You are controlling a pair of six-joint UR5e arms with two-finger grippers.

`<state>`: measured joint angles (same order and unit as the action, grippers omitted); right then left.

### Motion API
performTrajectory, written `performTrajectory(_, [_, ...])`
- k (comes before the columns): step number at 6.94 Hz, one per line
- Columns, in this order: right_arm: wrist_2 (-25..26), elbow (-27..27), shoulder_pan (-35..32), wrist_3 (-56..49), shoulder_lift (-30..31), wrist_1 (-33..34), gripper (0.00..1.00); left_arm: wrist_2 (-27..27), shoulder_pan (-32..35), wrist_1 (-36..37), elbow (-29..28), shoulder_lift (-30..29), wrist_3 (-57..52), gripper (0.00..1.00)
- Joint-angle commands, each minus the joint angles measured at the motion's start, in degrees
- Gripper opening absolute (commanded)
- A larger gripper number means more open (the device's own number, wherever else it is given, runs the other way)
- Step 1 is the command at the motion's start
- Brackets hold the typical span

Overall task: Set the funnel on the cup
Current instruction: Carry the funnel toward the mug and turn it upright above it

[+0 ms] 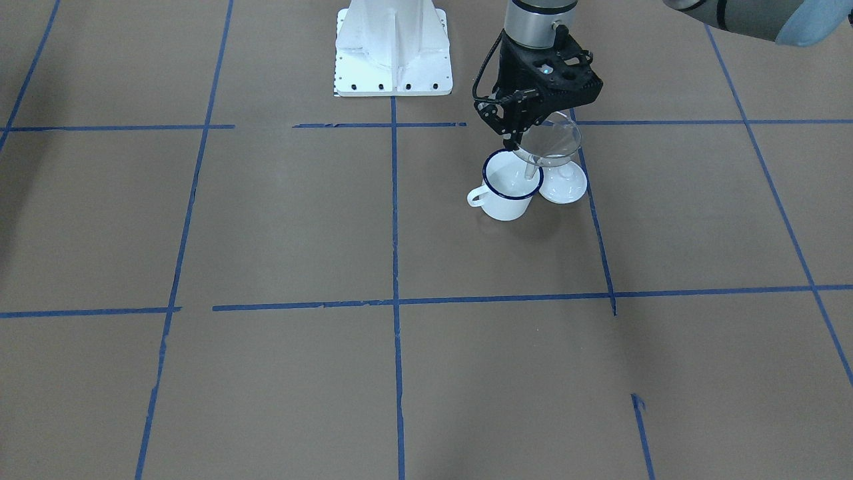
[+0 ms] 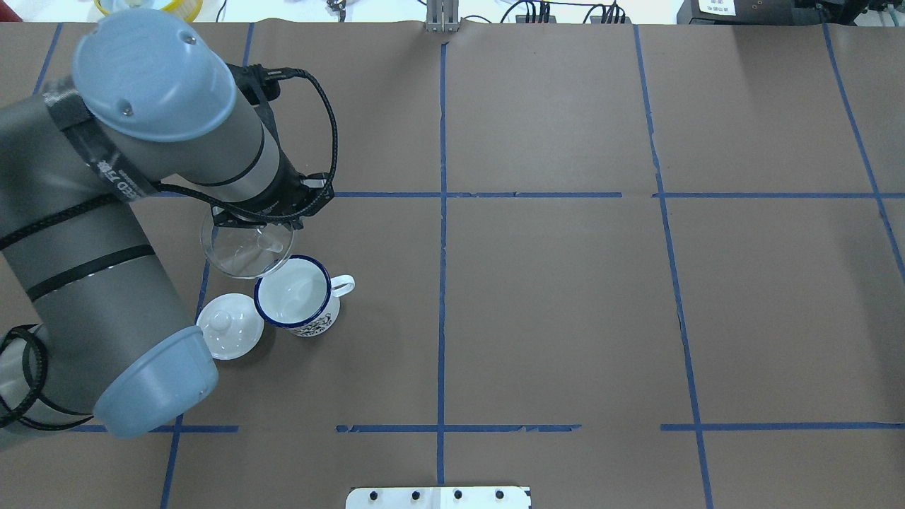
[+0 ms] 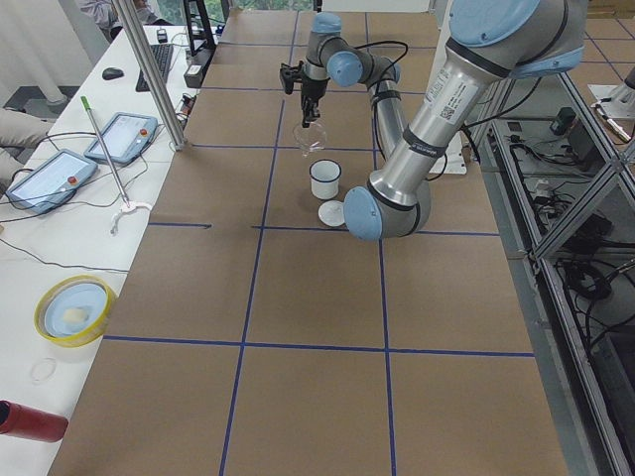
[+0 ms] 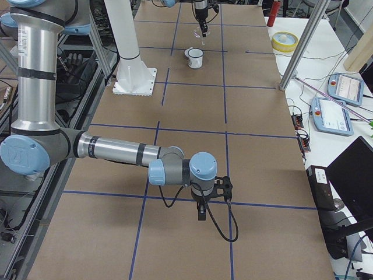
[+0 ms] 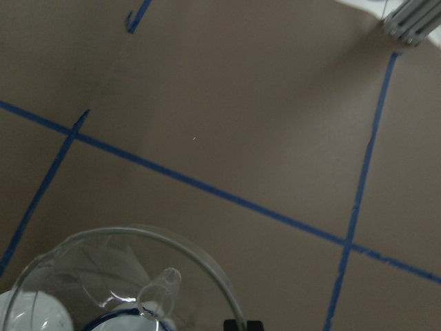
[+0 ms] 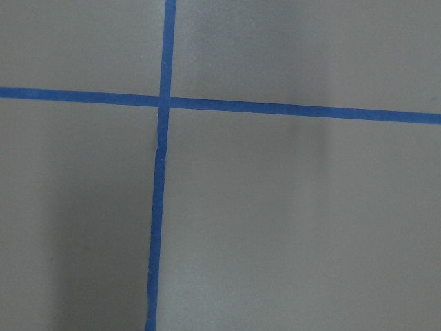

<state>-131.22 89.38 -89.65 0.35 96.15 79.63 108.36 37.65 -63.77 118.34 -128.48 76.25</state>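
The clear plastic funnel [image 1: 554, 143] hangs tilted in the air, held at its rim by my left gripper [image 1: 513, 139], which is shut on it. Its short spout [image 1: 531, 171] points down over the rim of the cup. The cup [image 1: 504, 204] is a white mug with a dark blue rim and a loop handle, standing upright on the table. In the overhead view the funnel [image 2: 247, 247] overlaps the cup's [image 2: 297, 297] far left edge. The left wrist view shows the funnel [image 5: 124, 276] from above. My right gripper [image 4: 201, 213] is far off above bare table; I cannot tell whether it is open.
A round white knobbed lid [image 1: 565, 184] lies right beside the cup, also seen in the overhead view [image 2: 230, 326]. The white robot base [image 1: 393, 50] stands behind. Blue tape lines cross the brown table.
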Motion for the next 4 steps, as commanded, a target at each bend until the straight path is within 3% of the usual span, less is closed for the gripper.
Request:
performTrajectory(1, [0.0, 0.0, 0.0, 0.0, 0.0, 0.0, 1.0, 2.0, -0.6, 1.3, -6.3, -2.3, -4.0, 0.0])
performTrajectory(4, [0.0, 0.0, 0.0, 0.0, 0.0, 0.0, 1.0, 2.0, -4.1, -6.1, -12.4, -1.3, -6.5, 0.0])
